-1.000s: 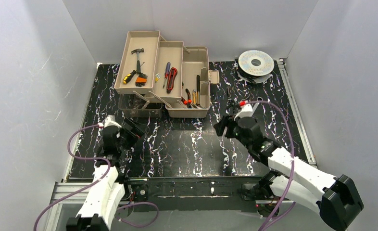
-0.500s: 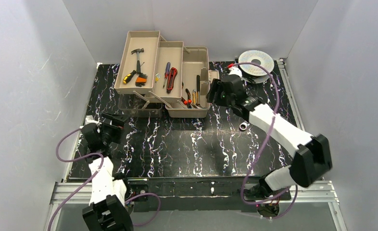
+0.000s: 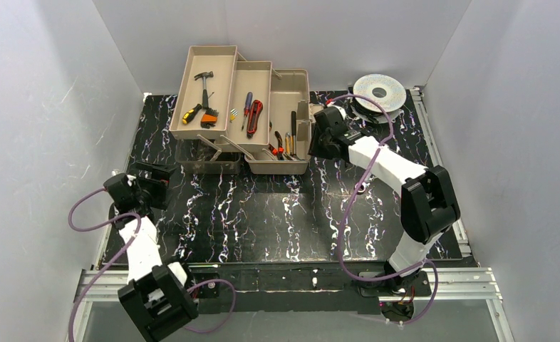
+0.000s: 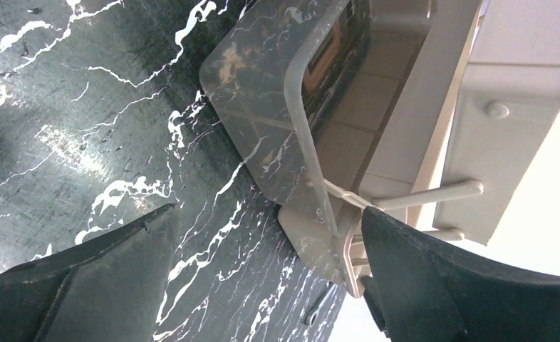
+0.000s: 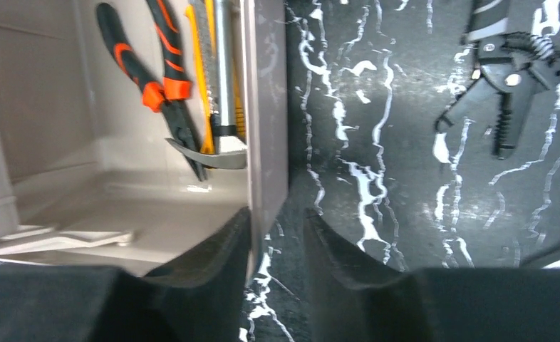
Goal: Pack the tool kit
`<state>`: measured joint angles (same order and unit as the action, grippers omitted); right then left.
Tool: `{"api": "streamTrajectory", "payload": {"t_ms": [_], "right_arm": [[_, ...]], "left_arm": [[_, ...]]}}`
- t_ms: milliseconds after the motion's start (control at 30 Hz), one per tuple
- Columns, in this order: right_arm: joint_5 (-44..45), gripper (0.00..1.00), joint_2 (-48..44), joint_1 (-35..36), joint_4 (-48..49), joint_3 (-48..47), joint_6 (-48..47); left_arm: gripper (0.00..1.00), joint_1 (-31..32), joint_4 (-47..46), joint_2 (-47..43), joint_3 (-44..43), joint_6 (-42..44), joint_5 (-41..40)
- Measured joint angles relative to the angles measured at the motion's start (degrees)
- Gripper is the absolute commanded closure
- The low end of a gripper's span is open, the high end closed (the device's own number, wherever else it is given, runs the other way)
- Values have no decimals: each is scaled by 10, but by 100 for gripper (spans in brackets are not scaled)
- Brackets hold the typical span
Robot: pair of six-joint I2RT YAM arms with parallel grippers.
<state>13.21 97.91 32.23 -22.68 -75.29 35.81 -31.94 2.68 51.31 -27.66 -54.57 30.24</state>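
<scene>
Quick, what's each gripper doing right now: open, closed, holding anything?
Left gripper: open, holding nothing.
Right gripper: fingers nearly together at the toolbox wall corner; whether it grips cannot be told.

1. Round silver spool (image 3: 379, 92): lies flat at the far right corner of the bench.
2. Bench (image 3: 277, 214): black top, white marble veining.
3. Small metal ring (image 3: 360, 187): on the bench, right of centre.
4. Aluminium rail (image 3: 441, 171): runs along the right bench edge.
5. White walls (image 3: 42, 107): enclose 3 sides.
</scene>
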Motion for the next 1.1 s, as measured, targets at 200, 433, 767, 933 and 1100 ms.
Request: {"api": "streamTrajectory", "payload": {"t_ms": [200,433,767,933,1100], "right_arm": [[-14,99,6,3,6,-9,2],[8,99,-38,4,64,59,4],[45,99,-91,0,75,119,0],[43,99,-93,0,80,122,0],[43,99,-96,0,90,130,0]], "left_arm": [[2,-2,-18,88,-37,-11,33],[2,-2,-58,146,-44,-47,36],[4,19,-172,230,-40,-115,-4],[14,73,-262,323,-60,-112,18],[12,96,-329,375,-66,-116,26]]}}
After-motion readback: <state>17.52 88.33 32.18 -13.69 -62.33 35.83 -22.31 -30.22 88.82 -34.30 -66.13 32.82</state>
